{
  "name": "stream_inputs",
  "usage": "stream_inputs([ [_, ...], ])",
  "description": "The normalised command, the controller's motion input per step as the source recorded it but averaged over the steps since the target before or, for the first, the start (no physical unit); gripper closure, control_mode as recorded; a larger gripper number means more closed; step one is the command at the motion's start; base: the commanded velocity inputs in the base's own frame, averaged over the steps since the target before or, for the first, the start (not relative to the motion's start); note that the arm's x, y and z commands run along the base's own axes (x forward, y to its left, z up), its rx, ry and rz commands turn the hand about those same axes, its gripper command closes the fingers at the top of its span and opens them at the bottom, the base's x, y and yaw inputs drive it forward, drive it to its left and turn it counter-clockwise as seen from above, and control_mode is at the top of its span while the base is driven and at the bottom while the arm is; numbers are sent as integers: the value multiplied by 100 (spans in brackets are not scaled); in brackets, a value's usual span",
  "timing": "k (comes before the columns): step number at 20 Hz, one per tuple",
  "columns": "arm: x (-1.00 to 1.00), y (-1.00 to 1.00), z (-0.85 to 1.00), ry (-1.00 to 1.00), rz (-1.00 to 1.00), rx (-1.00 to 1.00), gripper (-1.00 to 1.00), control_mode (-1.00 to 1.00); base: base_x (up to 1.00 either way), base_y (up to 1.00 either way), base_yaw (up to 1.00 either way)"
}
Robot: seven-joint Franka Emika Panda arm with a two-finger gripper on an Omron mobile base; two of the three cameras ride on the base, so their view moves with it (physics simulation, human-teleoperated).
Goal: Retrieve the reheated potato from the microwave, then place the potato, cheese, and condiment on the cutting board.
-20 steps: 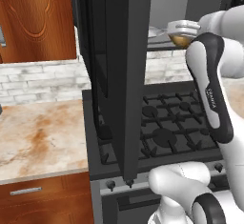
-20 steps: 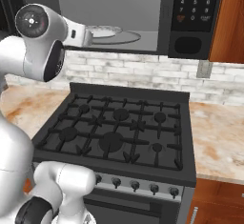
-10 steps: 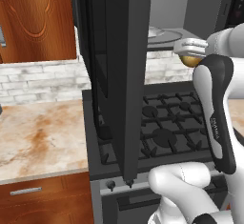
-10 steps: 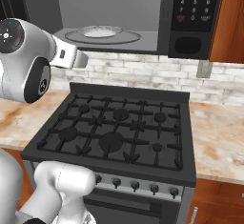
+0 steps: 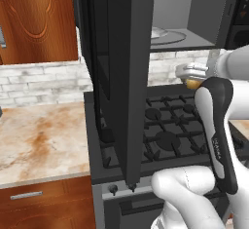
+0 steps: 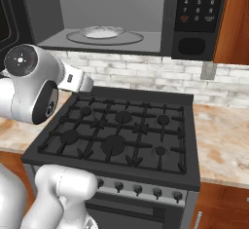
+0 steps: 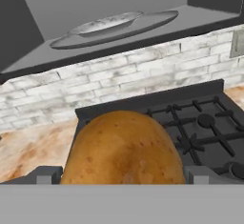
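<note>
Hand view: the potato [image 7: 124, 149] is pinched between the widely spread fingers of the gripper [image 7: 121, 174], outside the microwave [image 6: 112, 9] and above the stove [image 6: 121, 130]. Retrieval is judged done; carrying to the cutting board is next, with the open microwave door [image 5: 121, 67] to be cleared.

The end effector [image 5: 193, 77] has carried the potato [image 7: 123, 149] down, apparently outside the microwave [image 6: 146, 18].
</note>
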Motion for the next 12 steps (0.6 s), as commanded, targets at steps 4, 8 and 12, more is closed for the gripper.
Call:
stream_inputs([
  [4, 14, -2, -56, 3, 0, 1, 100, -100, 0, 0, 0],
  [8, 20, 0, -54, 0, 0, 1, 100, -100, 0, 0, 0],
  [12, 17, -3, -49, 8, 0, 0, 100, -100, 0, 0, 0],
])
